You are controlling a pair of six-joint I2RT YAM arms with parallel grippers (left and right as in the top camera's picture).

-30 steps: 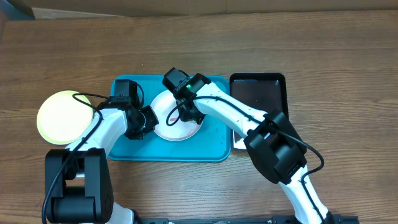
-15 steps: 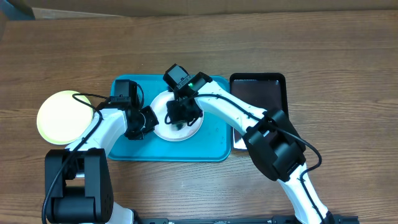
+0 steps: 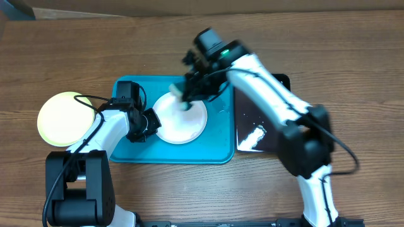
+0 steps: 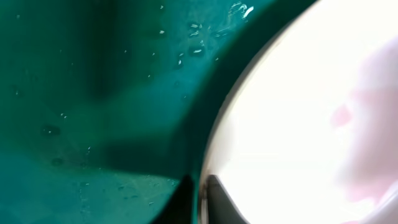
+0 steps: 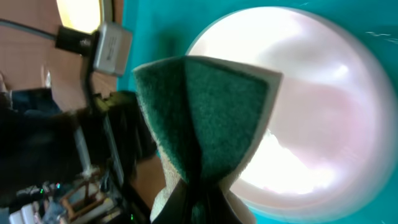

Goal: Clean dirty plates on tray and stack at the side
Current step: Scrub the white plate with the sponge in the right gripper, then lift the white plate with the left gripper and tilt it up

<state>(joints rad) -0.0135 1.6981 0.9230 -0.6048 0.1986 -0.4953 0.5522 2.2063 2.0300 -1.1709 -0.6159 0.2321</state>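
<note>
A white plate lies on the turquoise tray. My left gripper is slightly open at the plate's left rim; in the left wrist view its jaws stand slightly open around the rim, with plate and wet tray alongside. My right gripper is shut on a folded green sponge and holds it above the plate's far edge. The right wrist view shows sponge, jaws and pink-tinged plate. A yellow-green plate sits on the table left of the tray. No pale cyan plate shows.
A glossy black tray stands directly right of the turquoise tray, under my right arm. The wooden table runs all round. My left arm reaches in from the near left.
My right gripper has lifted the sponge off the white plate's middle and moved toward the plate's far edge, with the arm swinging right. My left gripper has stayed on the rim.
</note>
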